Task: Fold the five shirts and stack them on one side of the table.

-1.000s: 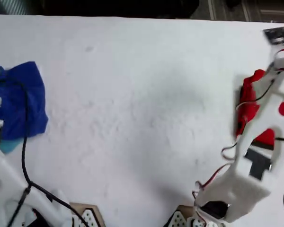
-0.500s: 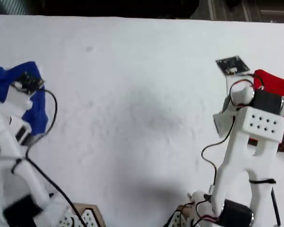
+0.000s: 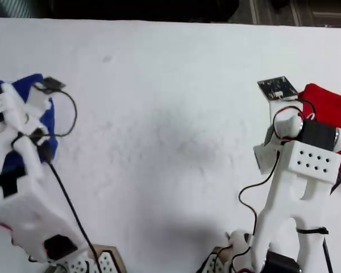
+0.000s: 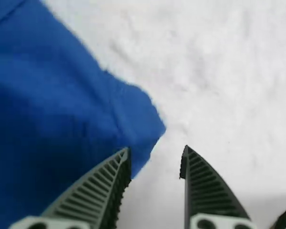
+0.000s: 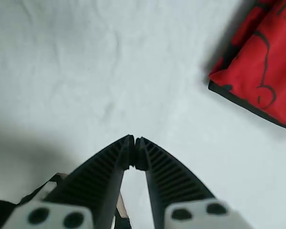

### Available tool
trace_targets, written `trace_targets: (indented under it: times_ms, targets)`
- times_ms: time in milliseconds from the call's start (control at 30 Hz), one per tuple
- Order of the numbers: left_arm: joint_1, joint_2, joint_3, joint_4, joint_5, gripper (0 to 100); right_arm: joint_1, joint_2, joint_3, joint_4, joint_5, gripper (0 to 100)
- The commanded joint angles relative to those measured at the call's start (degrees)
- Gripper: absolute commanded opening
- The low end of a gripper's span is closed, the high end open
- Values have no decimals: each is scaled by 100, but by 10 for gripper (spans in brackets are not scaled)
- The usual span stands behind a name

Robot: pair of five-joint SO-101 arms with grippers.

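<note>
A blue shirt (image 3: 43, 126) lies bunched at the table's left edge, partly under the left arm (image 3: 20, 170). In the left wrist view the blue shirt (image 4: 52, 105) spreads under my left gripper (image 4: 155, 157), which is open, one finger over the cloth's corner and the other over bare table. A folded red shirt (image 3: 332, 114) with dark trim lies at the right edge, beside the right arm (image 3: 298, 165). In the right wrist view my right gripper (image 5: 135, 148) is shut on nothing, above bare table, apart from the red shirt (image 5: 260, 67).
The white table cover (image 3: 165, 114) stretches wide between the two arms. Both arm bases (image 3: 102, 261) sit at the near edge. Loose black and red cables (image 3: 62, 193) hang off the arms.
The left arm has swung in over the blue shirt. The right arm came off the red shirt towards the table's middle and has held almost still over the last half second.
</note>
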Motion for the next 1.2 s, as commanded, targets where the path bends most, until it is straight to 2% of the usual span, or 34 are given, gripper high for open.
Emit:
trace_targets:
  times_ms: [0, 133, 267, 433, 567, 833, 1000, 1167]
  targets:
    - [198, 567, -492, 35, 141, 183, -40, -163, -44, 13, -35, 18]
    - [365, 1209, -1090, 35, 703, 119, 66, -163, -26, 22, -35, 18]
    - [497, 1771, -1732, 79, 791, 17, 22, -145, -44, 13, -44, 18]
    - [514, 1921, -2585, 668, 1196, 23, -251, -154, -62, 13, -44, 18]
    - [523, 1921, -4185, 1327, 1714, 23, -312, -163, -62, 13, -44, 18]
    - [514, 1912, -7244, 1389, 2312, 22, -708, -154, -334, 13, -44, 18]
    - [901, 1921, -9116, 1380, 2338, 22, -936, -154, -554, 13, -44, 18]
    - [1429, 1112, -9020, 1292, 2338, 22, -980, -154, -598, 13, -44, 18]
